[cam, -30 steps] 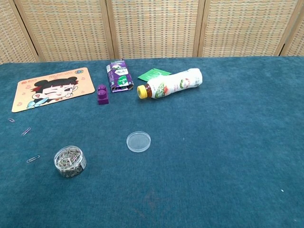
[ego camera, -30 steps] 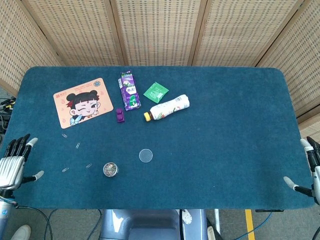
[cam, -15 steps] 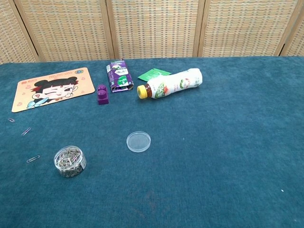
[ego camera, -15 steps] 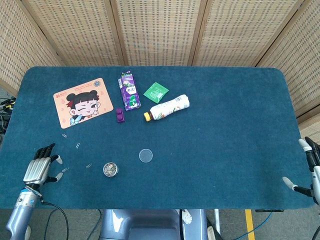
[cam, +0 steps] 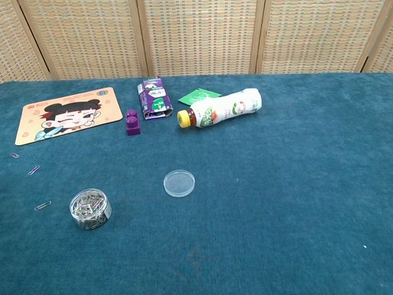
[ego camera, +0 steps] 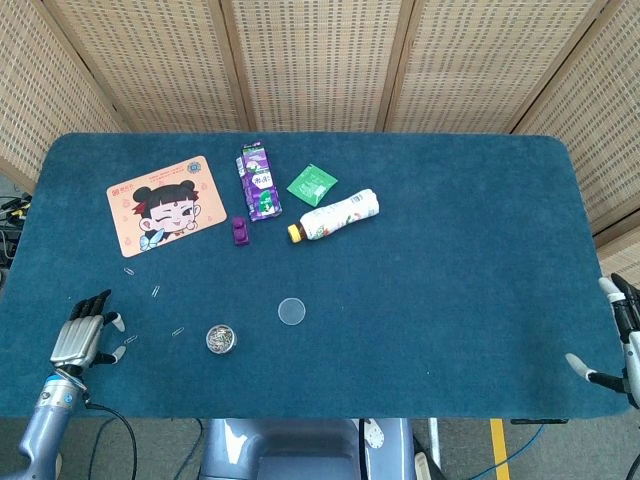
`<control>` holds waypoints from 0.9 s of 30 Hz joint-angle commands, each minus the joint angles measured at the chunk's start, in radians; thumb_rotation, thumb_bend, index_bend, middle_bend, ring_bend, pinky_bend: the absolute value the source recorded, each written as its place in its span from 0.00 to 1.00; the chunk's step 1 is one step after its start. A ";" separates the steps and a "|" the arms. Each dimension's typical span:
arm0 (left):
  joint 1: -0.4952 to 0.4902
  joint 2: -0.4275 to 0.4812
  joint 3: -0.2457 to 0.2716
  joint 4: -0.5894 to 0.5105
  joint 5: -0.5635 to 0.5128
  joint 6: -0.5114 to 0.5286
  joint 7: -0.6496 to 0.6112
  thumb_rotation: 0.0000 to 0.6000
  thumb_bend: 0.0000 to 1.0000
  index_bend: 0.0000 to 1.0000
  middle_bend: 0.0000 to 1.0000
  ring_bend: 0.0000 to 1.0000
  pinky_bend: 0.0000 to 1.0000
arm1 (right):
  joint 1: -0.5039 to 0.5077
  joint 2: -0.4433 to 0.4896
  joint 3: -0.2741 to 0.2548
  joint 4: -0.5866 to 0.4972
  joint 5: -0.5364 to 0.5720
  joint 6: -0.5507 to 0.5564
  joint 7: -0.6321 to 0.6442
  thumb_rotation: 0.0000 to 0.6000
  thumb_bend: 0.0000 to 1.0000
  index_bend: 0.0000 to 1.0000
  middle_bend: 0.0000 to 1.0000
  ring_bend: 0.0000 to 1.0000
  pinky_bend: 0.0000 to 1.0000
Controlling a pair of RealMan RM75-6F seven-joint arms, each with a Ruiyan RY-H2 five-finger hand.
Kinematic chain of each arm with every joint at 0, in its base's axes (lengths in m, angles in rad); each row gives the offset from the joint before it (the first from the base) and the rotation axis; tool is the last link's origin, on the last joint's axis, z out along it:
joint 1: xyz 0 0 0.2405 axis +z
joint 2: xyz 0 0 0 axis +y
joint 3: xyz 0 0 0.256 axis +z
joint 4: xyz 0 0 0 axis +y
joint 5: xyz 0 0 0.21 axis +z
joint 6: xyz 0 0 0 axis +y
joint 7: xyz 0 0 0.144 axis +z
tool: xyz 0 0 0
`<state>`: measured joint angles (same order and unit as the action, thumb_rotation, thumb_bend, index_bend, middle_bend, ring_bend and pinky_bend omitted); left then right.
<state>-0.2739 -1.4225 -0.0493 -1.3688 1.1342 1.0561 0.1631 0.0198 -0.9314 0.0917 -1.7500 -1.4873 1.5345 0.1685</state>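
left robot hand (ego camera: 84,333) partly open, holding nothing, near loose paper clips (ego camera: 177,331).

Bright even light, sharp pics

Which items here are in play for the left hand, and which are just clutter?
In play: left hand, partly open, low over the table top; loose paper clips beside it; jar of clips; clear lid.

Lying about: cartoon mat, purple carton, purple block, green packet, bottle.
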 commanded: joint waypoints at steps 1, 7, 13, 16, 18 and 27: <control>-0.003 -0.006 0.001 0.009 0.005 -0.006 -0.007 1.00 0.30 0.49 0.00 0.00 0.00 | 0.001 0.000 0.001 0.001 0.002 -0.001 0.002 1.00 0.00 0.00 0.00 0.00 0.00; -0.015 -0.015 -0.001 0.022 -0.005 -0.024 0.010 1.00 0.36 0.50 0.00 0.00 0.00 | 0.001 0.001 0.000 0.001 0.002 -0.003 0.005 1.00 0.00 0.00 0.00 0.00 0.00; -0.020 -0.021 0.000 0.025 -0.011 -0.034 0.018 1.00 0.37 0.50 0.00 0.00 0.00 | 0.001 0.003 0.001 0.001 0.003 -0.003 0.009 1.00 0.00 0.00 0.00 0.00 0.00; -0.021 -0.022 0.001 0.020 -0.011 -0.039 0.011 1.00 0.37 0.50 0.00 0.00 0.00 | 0.000 0.004 0.001 0.001 0.003 -0.002 0.012 1.00 0.00 0.00 0.00 0.00 0.00; -0.021 -0.021 0.002 0.018 -0.010 -0.041 0.007 1.00 0.37 0.50 0.00 0.00 0.00 | 0.000 0.005 0.001 0.000 0.003 -0.001 0.012 1.00 0.00 0.00 0.00 0.00 0.00; -0.031 -0.031 0.006 0.020 -0.010 -0.054 0.023 1.00 0.37 0.50 0.00 0.00 0.00 | 0.001 0.006 0.001 0.000 0.003 -0.004 0.019 1.00 0.00 0.00 0.00 0.00 0.00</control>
<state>-0.3043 -1.4535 -0.0431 -1.3483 1.1239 1.0026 0.1859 0.0208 -0.9250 0.0923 -1.7503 -1.4845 1.5302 0.1874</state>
